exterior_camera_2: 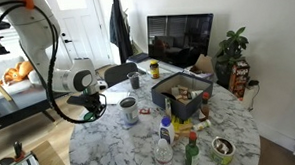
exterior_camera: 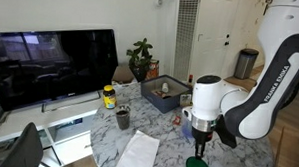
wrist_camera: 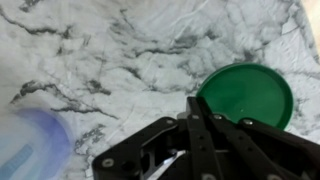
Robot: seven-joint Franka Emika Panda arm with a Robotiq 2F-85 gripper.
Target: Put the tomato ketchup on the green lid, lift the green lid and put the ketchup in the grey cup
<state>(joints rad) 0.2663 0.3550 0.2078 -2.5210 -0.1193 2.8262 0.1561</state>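
Green lid point(wrist_camera: 247, 95), a flat round dark green disc, is right by the gripper at a round marble table point(exterior_camera_2: 110, 144), white with grey veins, which fills the foreground of both exterior views. A white robot arm point(exterior_camera: 265, 83) with black joints bends down over the table. Behind the table is a wide television point(exterior_camera: 50, 65) with a dark screen, and a leafy potted plant point(exterior_camera_2: 231, 49) stands next to it. On the table, a dark open box point(exterior_camera_2: 183, 91) holds items too small to identify. A white cloth or sheet point(exterior_camera: 139, 153) lies flat near the table's edge.

The grey cup point(exterior_camera_2: 130, 110), silvery with a bluish band, stands upright between the box and the end of the arm. The black gripper point(exterior_camera_2: 90, 117) points down just beside that cup. In an exterior view the gripper point(exterior_camera: 199, 143) is right at the green lid point(exterior_camera: 197, 165), near the table's edge.

In the wrist view the lid is just past the fingertips, up and to the right. The fingers are drawn together with their tips nearly meeting. Whether anything thin is pinched between them cannot be told. A few small bottles point(exterior_camera_2: 166, 144) stand at the near side of the table. The tomato ketchup is too small to make out in any view.
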